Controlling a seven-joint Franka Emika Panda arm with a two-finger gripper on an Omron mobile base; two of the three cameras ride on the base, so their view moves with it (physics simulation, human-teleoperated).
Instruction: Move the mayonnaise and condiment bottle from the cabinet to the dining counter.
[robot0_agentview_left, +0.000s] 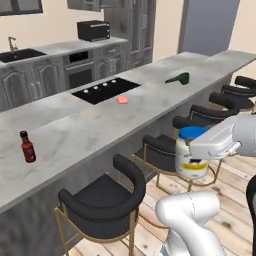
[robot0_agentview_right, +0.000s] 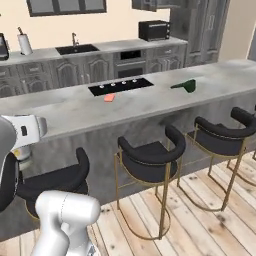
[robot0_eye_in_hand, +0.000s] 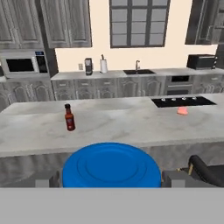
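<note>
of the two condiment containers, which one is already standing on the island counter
The condiment bottle: slim, dark red, black cap, upright on the dining counter. The mayonnaise, the wide blue-lidded jar, is held in the gripper over the stools.

No words or numbers can be read anywhere. The label on the mayonnaise jar (robot0_agentview_left: 192, 161) and the label on the small red bottle (robot0_agentview_left: 27, 147) are too blurred.

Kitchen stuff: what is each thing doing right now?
Mayonnaise: upright, held off the counter, lid on.
Gripper: jaws closed on the mayonnaise.
Bottle: standing on the dining counter, capped.
Stools: tucked along the counter.
</note>
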